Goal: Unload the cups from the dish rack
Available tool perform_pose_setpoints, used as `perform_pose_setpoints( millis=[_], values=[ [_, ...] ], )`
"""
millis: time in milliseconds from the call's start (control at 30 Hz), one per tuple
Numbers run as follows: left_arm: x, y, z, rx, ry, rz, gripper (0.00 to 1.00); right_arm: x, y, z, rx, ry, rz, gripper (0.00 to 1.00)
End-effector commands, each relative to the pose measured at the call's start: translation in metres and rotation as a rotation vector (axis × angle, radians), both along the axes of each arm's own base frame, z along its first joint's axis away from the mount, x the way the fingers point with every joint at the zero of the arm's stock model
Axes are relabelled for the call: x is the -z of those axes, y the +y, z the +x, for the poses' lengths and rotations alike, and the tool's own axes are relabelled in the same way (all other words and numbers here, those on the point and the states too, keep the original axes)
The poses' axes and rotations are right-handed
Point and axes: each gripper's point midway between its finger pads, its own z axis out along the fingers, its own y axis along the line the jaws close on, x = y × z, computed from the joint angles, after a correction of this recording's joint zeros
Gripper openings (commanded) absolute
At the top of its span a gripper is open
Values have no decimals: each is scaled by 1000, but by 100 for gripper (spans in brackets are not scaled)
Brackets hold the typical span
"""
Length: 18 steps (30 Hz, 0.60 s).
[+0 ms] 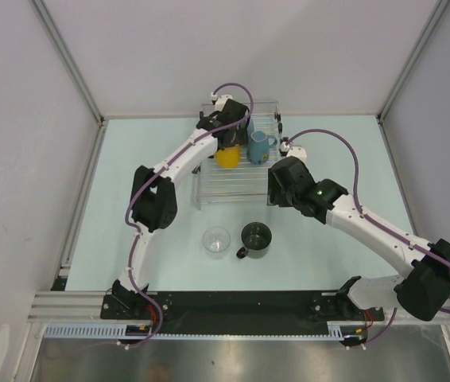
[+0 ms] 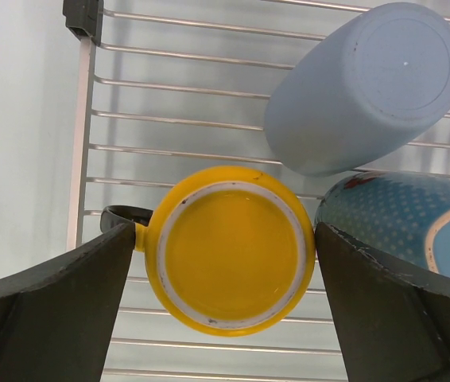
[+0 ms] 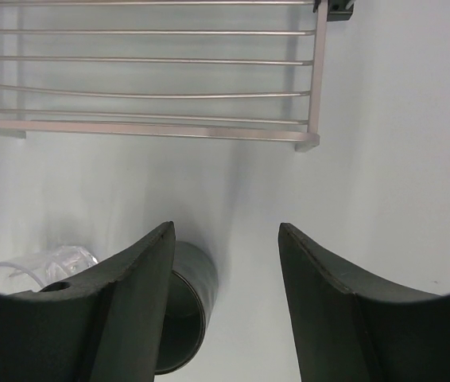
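Note:
The dish rack [image 1: 209, 185] stands at the middle back of the table. On it, a yellow mug [image 1: 227, 157] sits upside down beside a blue handled mug [image 1: 261, 147]; a pale blue handleless cup [image 1: 250, 126] lies behind them. My left gripper [image 1: 227, 145] is open and straddles the yellow mug [image 2: 229, 248], one finger [image 2: 58, 310] by its dark handle, the other [image 2: 392, 310] between it and the blue mug [image 2: 400, 215]. The pale blue cup [image 2: 368, 83] lies tilted on the bars [image 2: 169, 119]. My right gripper [image 1: 274, 193] hangs open and empty [image 3: 225, 231] off the rack's near right corner.
In front of the rack, a clear glass tumbler [image 1: 216, 241] and a dark grey mug [image 1: 256, 238] stand on the table. The right wrist view shows that mug [image 3: 181, 318] behind my left finger, the tumbler [image 3: 42, 267] beyond it, and the rack's rail [image 3: 145, 131]. Grey walls enclose the table.

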Motion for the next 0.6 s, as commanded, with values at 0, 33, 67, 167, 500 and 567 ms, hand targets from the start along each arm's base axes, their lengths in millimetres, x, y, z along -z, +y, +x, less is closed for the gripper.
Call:
perform_pose_setpoints(
  millis=[0,33,67,167,500,567],
  values=[
    [20,-5,-10,16,63,1,100,-4,0,3,-6,-17,14,60],
    [14,-2,-11,10,52,5,100,-4,2,3,-12,-18,18,60],
    [9,2,-11,1,41,11,100,-3,2,3,-11,-14,19,60],
    [-14,8,-10,-15,-20,14,100,-1,4,3,-14,-7,27,60],
    [-56,9,-20,-36,-87,-36,100,1,5,-1,-16,-1,44,59],
    [-53,10,-24,-50,-78,-30,100,1,5,-1,-15,-2,46,60]
  ],
)
